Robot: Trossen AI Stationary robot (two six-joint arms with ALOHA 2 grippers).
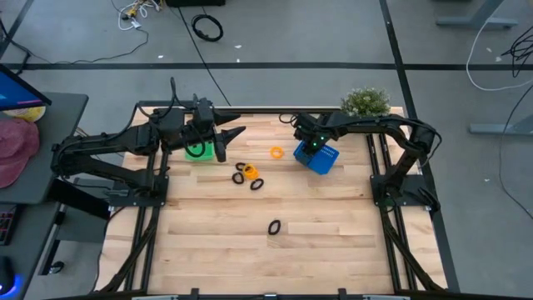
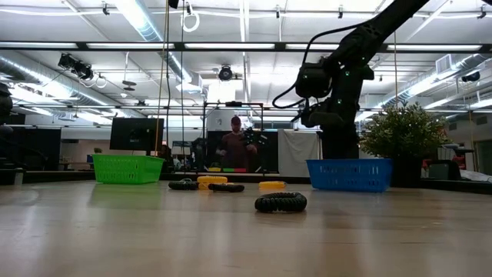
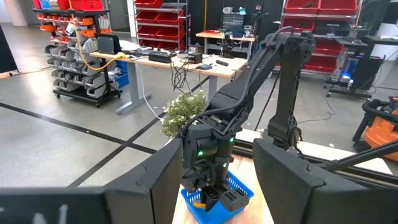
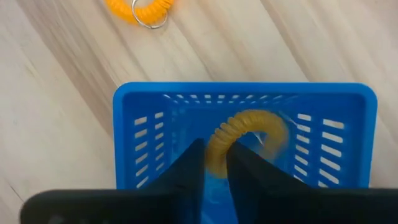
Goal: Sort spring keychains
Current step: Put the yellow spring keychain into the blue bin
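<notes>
My right gripper point(image 4: 214, 151) stands over the blue basket point(image 4: 143, 124), shut on an orange spring keychain point(image 4: 252, 127). In the high view this gripper point(image 1: 310, 150) is at the basket's left part point(image 1: 326, 160). A loose orange keychain point(image 1: 276, 152) lies flat on the table left of the blue basket. A cluster of orange and black keychains point(image 1: 247, 174) lies mid-table, and a lone black one point(image 1: 274, 226) lies nearer. My left gripper point(image 1: 235, 133) hovers open beside the green basket point(image 1: 196, 150), fingers point(image 3: 155, 186) wide apart. My right gripper pinches the orange keychain's coil point(image 4: 217, 144) between its two fingertips, coming from above and pointing down into the blue basket. The rest of the loop point(image 4: 273, 127) curves away from the fingers inside the basket walls. Whether it touches the basket floor I cannot tell.
A potted plant point(image 1: 366, 102) stands at the far edge behind the blue basket. In the high view my left arm's black cable loops over the green basket. Bare wood point(image 1: 333, 225) spreads over the near half of the table. In the low view a person point(image 2: 235, 146) shows far behind the table.
</notes>
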